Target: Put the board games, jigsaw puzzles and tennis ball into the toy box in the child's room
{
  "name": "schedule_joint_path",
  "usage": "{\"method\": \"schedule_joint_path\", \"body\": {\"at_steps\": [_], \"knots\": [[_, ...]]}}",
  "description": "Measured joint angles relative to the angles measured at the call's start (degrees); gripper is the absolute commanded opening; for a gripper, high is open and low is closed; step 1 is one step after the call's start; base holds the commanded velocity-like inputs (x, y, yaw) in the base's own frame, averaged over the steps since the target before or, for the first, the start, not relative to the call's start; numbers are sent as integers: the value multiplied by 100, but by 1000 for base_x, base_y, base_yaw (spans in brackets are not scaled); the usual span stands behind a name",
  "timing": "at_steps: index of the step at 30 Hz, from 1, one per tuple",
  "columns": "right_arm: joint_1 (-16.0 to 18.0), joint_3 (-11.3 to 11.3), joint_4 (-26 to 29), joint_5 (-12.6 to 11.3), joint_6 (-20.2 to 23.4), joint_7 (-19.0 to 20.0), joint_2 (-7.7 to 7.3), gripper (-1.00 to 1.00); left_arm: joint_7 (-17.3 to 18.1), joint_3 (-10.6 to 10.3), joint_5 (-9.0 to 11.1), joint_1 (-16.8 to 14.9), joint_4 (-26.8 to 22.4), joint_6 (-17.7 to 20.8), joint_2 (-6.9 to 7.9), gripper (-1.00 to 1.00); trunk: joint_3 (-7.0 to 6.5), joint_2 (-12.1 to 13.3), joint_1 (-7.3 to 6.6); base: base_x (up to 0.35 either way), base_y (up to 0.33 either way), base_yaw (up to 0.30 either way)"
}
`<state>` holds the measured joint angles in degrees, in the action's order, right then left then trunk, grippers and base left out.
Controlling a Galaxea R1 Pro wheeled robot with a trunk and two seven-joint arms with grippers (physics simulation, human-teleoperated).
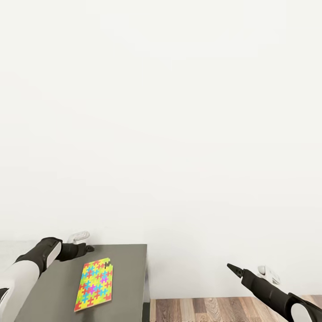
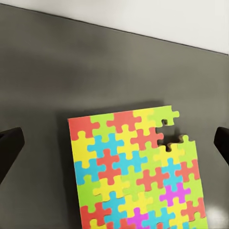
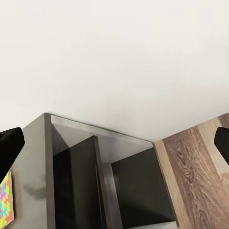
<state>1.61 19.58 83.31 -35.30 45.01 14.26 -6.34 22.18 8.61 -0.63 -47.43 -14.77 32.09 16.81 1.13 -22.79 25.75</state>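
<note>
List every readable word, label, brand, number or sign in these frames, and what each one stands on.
None: no text, label, brand, number or sign is readable in any view.
The flat multicoloured jigsaw puzzle carries only plain coloured interlocking pieces, no print.
The dark grey-topped unit, white wall and wood-plank floor are unmarked.

Dark top (image 1: 129, 277) bare around puzzle (image 1: 95, 285), wall (image 1: 179, 134) close behind, floor (image 1: 214, 309) open rt

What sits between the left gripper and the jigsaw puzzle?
Nothing: just bare dark grey top between left gripper and jigsaw puzzle, per the left wrist view.
</note>
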Motion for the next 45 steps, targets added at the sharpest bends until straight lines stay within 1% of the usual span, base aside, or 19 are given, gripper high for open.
{"method": "schedule_joint_path", "body": {"at_steps": [17,45], "knots": [[0,0,-2,0,3,9,0,100,24,1,0,1,94,-28,-1,100,158,1,0,0,0,0],[0,0,4,-2,3,10,9,100,39,-6,0,1,104,-54,10,100,423,1,0,0,0,0]]}}
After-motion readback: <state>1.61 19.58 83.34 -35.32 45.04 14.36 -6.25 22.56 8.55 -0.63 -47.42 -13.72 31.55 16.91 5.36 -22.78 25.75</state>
